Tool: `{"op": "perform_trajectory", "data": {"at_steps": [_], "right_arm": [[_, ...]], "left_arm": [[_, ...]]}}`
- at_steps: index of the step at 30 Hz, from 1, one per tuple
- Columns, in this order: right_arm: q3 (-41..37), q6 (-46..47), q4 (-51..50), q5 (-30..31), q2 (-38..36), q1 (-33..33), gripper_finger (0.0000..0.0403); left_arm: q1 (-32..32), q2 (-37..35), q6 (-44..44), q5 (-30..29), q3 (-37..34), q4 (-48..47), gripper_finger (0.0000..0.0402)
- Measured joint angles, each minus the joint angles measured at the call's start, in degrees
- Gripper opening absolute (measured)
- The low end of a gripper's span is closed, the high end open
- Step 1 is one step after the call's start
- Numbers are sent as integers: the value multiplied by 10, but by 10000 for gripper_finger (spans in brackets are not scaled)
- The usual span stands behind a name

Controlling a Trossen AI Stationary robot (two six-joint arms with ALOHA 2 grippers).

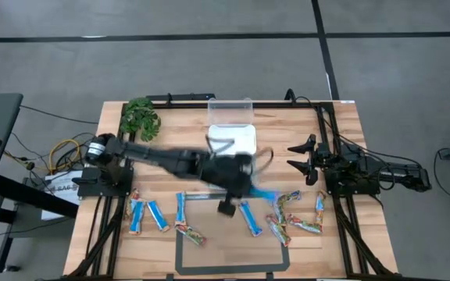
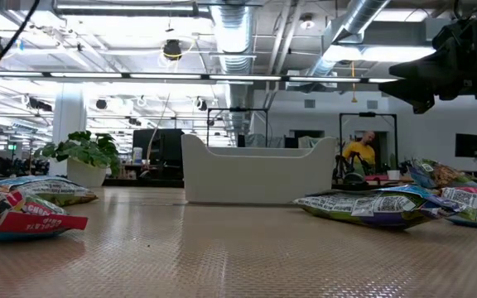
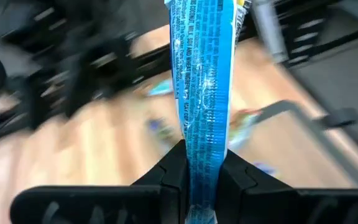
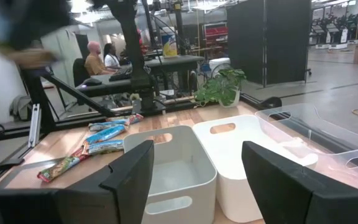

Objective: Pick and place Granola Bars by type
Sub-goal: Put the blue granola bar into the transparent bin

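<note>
1. Bar (image 3: 201, 118) at centre of the left wrist view: bright blue wrapper, dark print.
2. Bars (image 1: 156, 215) at lower left of the high view: blue.
3. Bars (image 1: 295, 212) at lower right: mixed green, red, tan.
4. Tub (image 2: 255, 171) at low view centre: white.
5. Plant (image 1: 140, 118) at upper left: green.
6. Table (image 1: 116, 257): pale wood grain.

Roughly ten Granola Bars (image 1: 156, 215); three tubs (image 4: 169, 168)

Blue bar (image 3: 201, 93) print: "COCONUT", "SOY"
</note>
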Motion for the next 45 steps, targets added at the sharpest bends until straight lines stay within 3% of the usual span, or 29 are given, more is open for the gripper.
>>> {"op": "perform_trajectory", "data": {"at_steps": [12, 20, 26, 34, 39, 45], "right_arm": [[0, 0, 0, 0, 0, 0, 240], [0, 0, 0, 0, 0, 0, 240], [0, 0, 0, 0, 0, 0, 240], [0, 0, 0, 0, 0, 0, 240], [0, 0, 0, 0, 0, 0, 240], [0, 0, 0, 0, 0, 0, 240]], "left_arm": [[259, 0, 3, -25, 0, -12, 41], [370, 1, -35, -34, 0, -34, 41], [395, 7, -38, -33, -23, 7, 41], [397, 94, -38, 17, -27, 13, 41], [399, 139, -38, 16, -27, 1, 41], [402, 144, -34, -1, -27, -20, 41]]}}
